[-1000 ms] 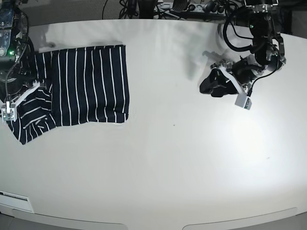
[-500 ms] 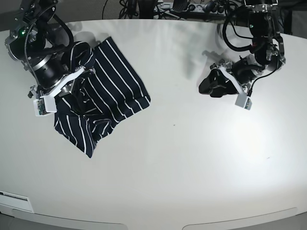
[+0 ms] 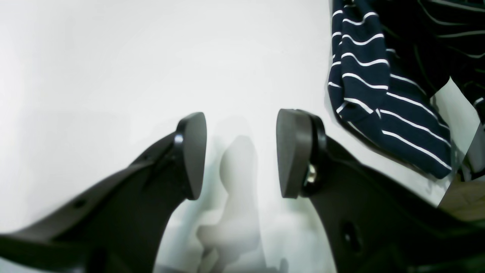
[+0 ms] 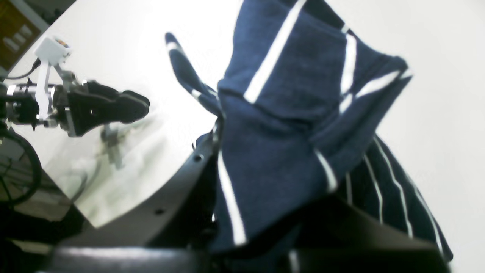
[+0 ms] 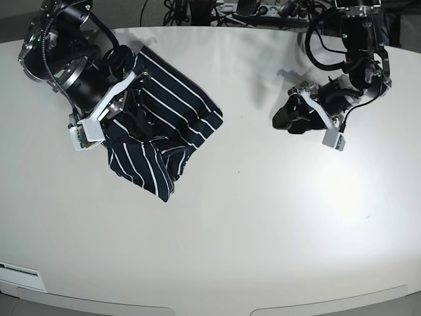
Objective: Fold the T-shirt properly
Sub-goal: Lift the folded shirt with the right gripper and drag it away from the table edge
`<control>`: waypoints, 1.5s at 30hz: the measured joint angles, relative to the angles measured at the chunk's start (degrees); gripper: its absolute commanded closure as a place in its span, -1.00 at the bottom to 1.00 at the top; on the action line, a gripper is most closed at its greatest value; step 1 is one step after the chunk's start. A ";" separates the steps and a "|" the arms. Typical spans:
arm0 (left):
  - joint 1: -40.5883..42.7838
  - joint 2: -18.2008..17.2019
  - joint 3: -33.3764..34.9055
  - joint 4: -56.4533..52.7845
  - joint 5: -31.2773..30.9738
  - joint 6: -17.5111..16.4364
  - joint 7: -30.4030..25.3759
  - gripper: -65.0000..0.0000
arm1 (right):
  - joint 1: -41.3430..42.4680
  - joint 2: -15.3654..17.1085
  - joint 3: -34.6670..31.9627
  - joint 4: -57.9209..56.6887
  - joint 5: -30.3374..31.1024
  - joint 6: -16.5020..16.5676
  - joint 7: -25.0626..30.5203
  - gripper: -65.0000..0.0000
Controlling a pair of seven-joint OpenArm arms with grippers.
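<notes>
One T-shirt [image 5: 164, 128], two hands, one table [image 5: 263, 230].

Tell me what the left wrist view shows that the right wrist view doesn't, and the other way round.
Only the left wrist view shows the left gripper from close up, jaws apart with nothing but bare table between them. Only the right wrist view shows the right gripper shut on a bunched fold of the T-shirt, lifted off the table, with the left gripper small in the distance. Both show striped cloth of the T-shirt and the white table.
</notes>
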State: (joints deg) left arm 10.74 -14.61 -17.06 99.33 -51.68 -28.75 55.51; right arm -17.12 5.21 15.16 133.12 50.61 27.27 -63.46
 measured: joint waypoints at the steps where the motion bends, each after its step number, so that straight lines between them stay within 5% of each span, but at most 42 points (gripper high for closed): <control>1: 0.00 0.00 0.00 0.00 0.00 0.00 0.00 0.03 | 0.00 0.00 0.00 0.00 -0.02 0.66 -0.90 1.00; 5: 0.00 0.00 0.00 0.00 0.02 0.00 -0.02 0.03 | -1.01 0.07 -1.95 0.00 0.63 0.87 -1.75 0.90; 7: 0.00 0.00 0.00 0.00 0.00 0.00 -0.15 0.03 | -2.25 0.15 -5.42 -0.02 1.51 2.14 -2.16 0.23; 9: 0.00 0.00 0.00 0.00 0.00 0.00 -0.22 0.03 | -2.82 0.79 -10.54 -0.02 3.21 6.56 -3.87 -0.08; 12: 0.00 0.00 0.00 0.00 0.00 0.00 -0.22 0.03 | -2.89 3.76 -19.41 -0.02 10.71 12.76 -8.44 -0.08; 17: 0.00 -0.02 0.00 0.00 0.00 0.00 -0.20 0.03 | -0.17 5.25 -25.64 -0.02 10.49 12.63 -10.03 -0.06; 19: 0.00 0.00 0.00 0.00 -0.02 0.00 -0.17 0.17 | 1.49 5.22 -25.62 0.00 9.70 12.66 -9.64 0.19; 21: 0.00 -0.02 0.00 0.00 -1.49 0.00 0.00 0.78 | 3.48 5.20 -25.49 0.00 5.46 12.61 -8.81 0.95; 22: -0.02 0.00 0.00 0.00 -2.99 0.00 0.61 1.00 | 4.50 5.25 -25.09 0.00 2.27 12.57 -7.10 1.00; 25: -0.15 0.00 0.00 -0.07 -9.53 -5.09 5.44 1.00 | 5.57 5.25 -23.34 -0.02 -10.19 12.37 5.14 1.00; 27: -0.15 0.00 0.00 0.00 -17.81 -9.01 9.55 1.00 | 5.53 5.27 -22.45 0.00 -17.70 8.66 12.24 1.00; 30: -0.66 0.00 0.00 0.02 -32.46 -10.75 18.49 1.00 | 6.34 7.26 -22.27 -1.22 -24.57 5.60 17.07 1.00; 34: -0.76 -0.02 3.17 2.36 -31.58 -10.75 20.39 1.00 | 10.43 10.21 -22.64 -9.31 -25.44 4.70 18.73 1.00; 41: -0.85 -0.02 19.52 2.97 -31.43 -10.78 18.71 1.00 | 21.68 13.68 -26.80 -26.21 -25.31 4.90 18.93 1.00; 45: -0.81 -0.35 26.95 2.95 -15.52 -10.93 9.86 1.00 | 25.97 14.47 -28.06 -32.20 -24.44 6.71 19.10 1.00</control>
State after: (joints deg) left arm 9.93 -14.96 9.89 102.28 -67.20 -39.68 65.36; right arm 8.84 19.68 -12.91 100.92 26.17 33.98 -44.36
